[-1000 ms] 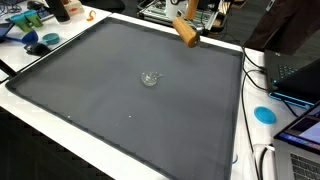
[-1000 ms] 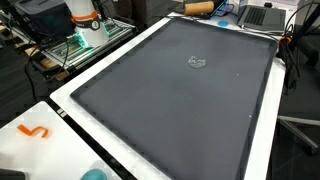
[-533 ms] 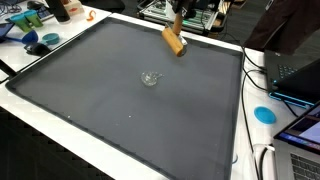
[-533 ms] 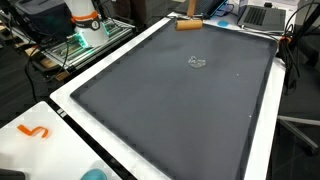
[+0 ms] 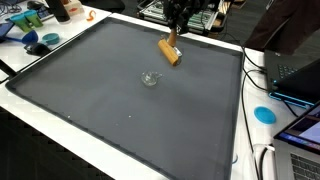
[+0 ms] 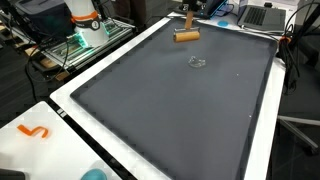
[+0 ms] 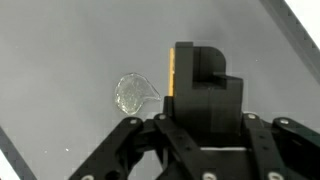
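Jaws clamped on a tan roller's handle, the gripper (image 5: 173, 38) hangs over the far part of the dark mat (image 5: 90, 110) in an exterior view; 1 clear object (image 5: 150, 78) lies near, apart. In an exterior view the tan roller (image 6: 186, 36) looks level, the clear object (image 6: 197, 62) just in front. Wrist view: a thin strip of the tan roller (image 7: 172, 75) shows at the left edge of the black fingers (image 7: 205, 85), the clear object (image 7: 131, 92) beside them.

Lab: laptops (image 5: 300, 75), cables (image 5: 258, 70), equipment racks (image 6: 75, 45) around table.
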`<act>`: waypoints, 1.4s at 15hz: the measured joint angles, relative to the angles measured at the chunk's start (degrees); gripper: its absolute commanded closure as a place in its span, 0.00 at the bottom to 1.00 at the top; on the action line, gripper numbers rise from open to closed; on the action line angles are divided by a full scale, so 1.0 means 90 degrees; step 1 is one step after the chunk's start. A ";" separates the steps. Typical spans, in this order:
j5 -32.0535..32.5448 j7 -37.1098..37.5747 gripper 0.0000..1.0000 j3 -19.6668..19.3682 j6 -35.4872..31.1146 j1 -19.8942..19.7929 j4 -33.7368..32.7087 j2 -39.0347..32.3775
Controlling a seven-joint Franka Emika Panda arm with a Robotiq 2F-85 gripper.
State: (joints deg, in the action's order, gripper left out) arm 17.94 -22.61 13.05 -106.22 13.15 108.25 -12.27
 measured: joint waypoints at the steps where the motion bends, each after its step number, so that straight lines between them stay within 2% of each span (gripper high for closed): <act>1: 0.0003 -0.0010 0.76 -0.0012 -0.0145 -0.0027 0.0083 -0.0014; 5: 0.0005 -0.0190 0.76 -0.0066 -0.0526 -0.0136 0.0241 -0.0090; 12: 0.0006 -0.0770 0.76 -0.0120 -0.0704 -0.0259 0.0178 -0.0418; 21: 0.0136 -0.0927 0.76 -0.0220 -0.1274 -0.0384 0.0135 -0.0636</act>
State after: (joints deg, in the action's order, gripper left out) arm 19.16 -30.96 11.07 -117.69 9.69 109.47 -18.00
